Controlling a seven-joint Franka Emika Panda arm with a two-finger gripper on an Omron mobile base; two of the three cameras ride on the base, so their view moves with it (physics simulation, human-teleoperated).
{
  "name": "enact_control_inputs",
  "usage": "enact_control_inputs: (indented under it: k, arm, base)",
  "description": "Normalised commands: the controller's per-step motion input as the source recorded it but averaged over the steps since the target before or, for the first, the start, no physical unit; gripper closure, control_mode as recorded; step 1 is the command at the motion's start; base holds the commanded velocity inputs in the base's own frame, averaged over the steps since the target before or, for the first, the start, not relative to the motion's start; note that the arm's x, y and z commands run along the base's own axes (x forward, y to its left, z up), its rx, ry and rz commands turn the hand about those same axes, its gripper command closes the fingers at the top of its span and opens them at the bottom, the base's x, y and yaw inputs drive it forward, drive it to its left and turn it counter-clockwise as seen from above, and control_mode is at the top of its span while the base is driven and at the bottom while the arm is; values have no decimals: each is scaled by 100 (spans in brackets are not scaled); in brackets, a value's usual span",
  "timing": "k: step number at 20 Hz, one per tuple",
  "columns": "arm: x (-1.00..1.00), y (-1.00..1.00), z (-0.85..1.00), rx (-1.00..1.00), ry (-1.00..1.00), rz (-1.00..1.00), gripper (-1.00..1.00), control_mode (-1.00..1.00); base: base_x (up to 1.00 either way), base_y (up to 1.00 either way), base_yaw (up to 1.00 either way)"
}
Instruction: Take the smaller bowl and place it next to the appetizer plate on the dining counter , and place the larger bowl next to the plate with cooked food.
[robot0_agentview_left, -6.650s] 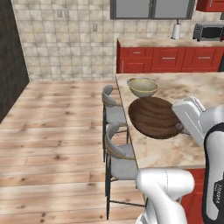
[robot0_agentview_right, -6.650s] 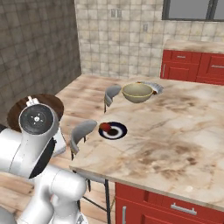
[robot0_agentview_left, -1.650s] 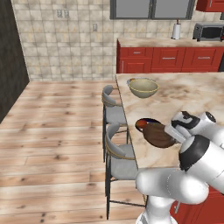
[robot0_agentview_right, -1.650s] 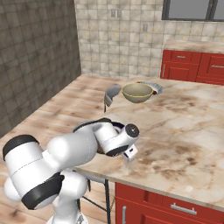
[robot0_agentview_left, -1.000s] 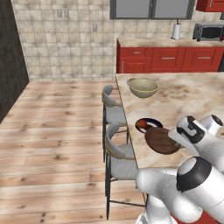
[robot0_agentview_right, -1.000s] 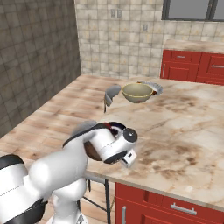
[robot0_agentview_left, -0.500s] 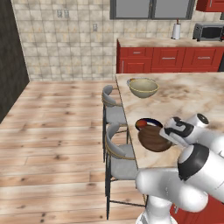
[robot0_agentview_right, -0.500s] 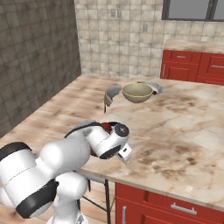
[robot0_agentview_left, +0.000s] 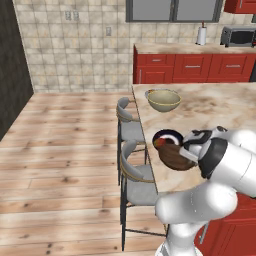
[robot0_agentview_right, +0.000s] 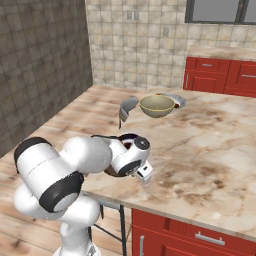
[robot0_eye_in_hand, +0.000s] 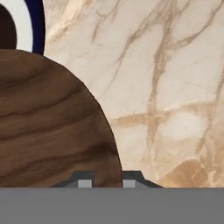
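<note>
The smaller bowl (robot0_agentview_left: 175, 156), dark brown wood with grain, sits low on the dining counter (robot0_agentview_left: 220, 110) right beside the appetizer plate (robot0_agentview_left: 167, 136), and its edge overlaps the plate's dark rim (robot0_eye_in_hand: 37, 22). My gripper (robot0_eye_in_hand: 107, 181) straddles the rim of the smaller bowl (robot0_eye_in_hand: 48, 122), one fingertip on each side, shut on it. The larger bowl (robot0_agentview_left: 163, 100), beige with a pale rim, stands farther along the counter near its edge. In the right base view the larger bowl (robot0_agentview_right: 157, 106) partly hides the plate with cooked food (robot0_agentview_right: 177, 100) behind it.
Two grey-seated stools (robot0_agentview_left: 131, 125) (robot0_agentview_left: 137, 172) stand along the counter's left edge. Red cabinets with a microwave (robot0_agentview_left: 239, 36) and a paper towel roll (robot0_agentview_left: 202, 35) line the back wall. Open marbled counter (robot0_agentview_right: 210, 145) spreads to the right of the hand.
The hand has brought the brown bowl down from high over the counter to beside the dark-rimmed plate. In the last second it shifted slightly toward the plate. The beige bowl has not moved.
</note>
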Motion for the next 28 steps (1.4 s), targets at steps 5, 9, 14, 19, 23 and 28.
enact_control_inputs:
  k: [5, 9, 14, 19, 23, 28]
  arm:
    - [-9, 0, -3, 0, 1, 0, -100, -100]
    - [-39, -7, 6, 0, -13, 0, -100, -100]
    - [-27, -1, 43, 3, -44, 0, -100, -100]
    - [-60, -8, 93, 1, -30, 9, -100, -100]
    - [-11, 36, 100, -21, 2, 23, -100, -100]
    - [-18, 67, 100, -42, 19, 19, -100, -100]
  base:
    - [0, 0, 0]
    - [0, 0, 0]
    - [0, 0, 0]
    - [0, 0, 0]
    - [0, 0, 0]
    - [0, 0, 0]
